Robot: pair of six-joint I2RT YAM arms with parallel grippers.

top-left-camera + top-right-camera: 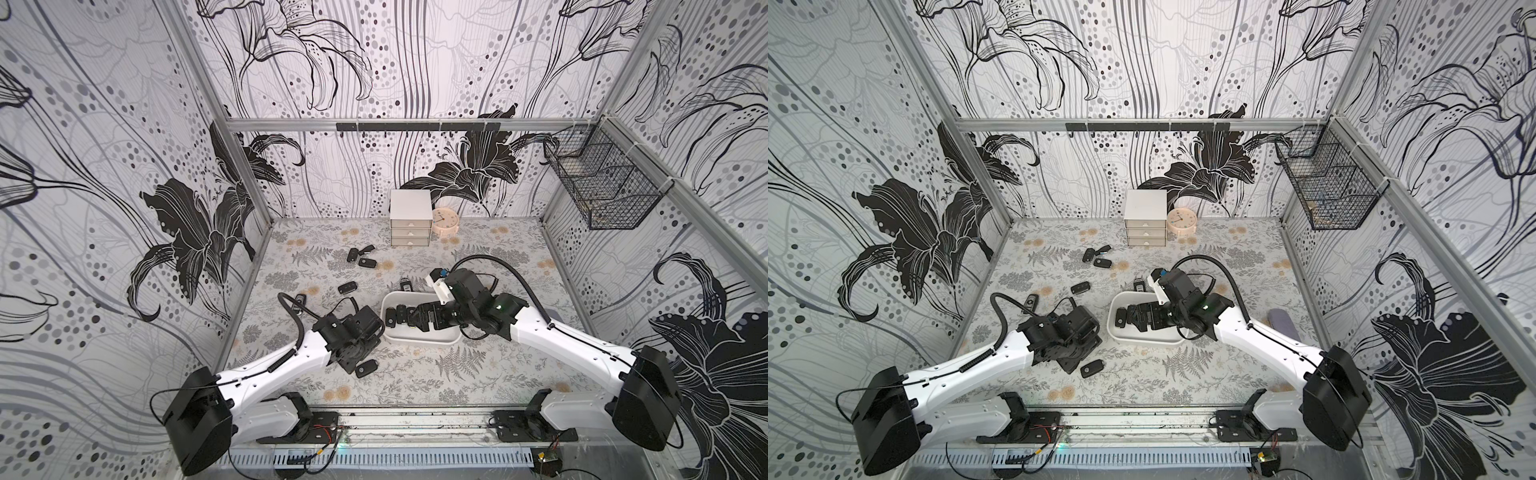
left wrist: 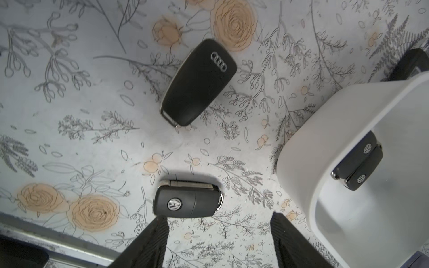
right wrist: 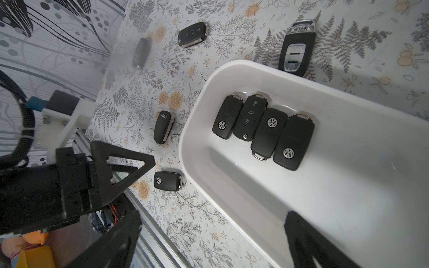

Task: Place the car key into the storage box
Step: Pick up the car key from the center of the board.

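A black car key (image 2: pixel 188 201) with a VW badge lies flat on the floral tabletop, also seen in both top views (image 1: pixel 365 368) (image 1: pixel 1090 368) and in the right wrist view (image 3: pixel 167 181). My left gripper (image 2: pixel 218 217) hangs just short of it, open, with only table between its fingers; the fingertips are still well higher than the key. The white storage box (image 1: pixel 419 338) (image 1: pixel 1142 340) (image 2: pixel 301 162) stands close by and holds several black keys (image 3: pixel 262 130) side by side. My right gripper (image 3: pixel 210 220) is open and empty, hovering above the box.
An Audi key (image 2: pixel 199 81) lies beyond the VW key. More keys (image 1: pixel 360 257) are scattered farther back, and a silver-ended one (image 3: pixel 297 48) lies behind the box. A white three-drawer cabinet (image 1: pixel 410 224) and clock (image 1: pixel 444 222) stand at the back. A wire basket (image 1: pixel 602 183) hangs at the right.
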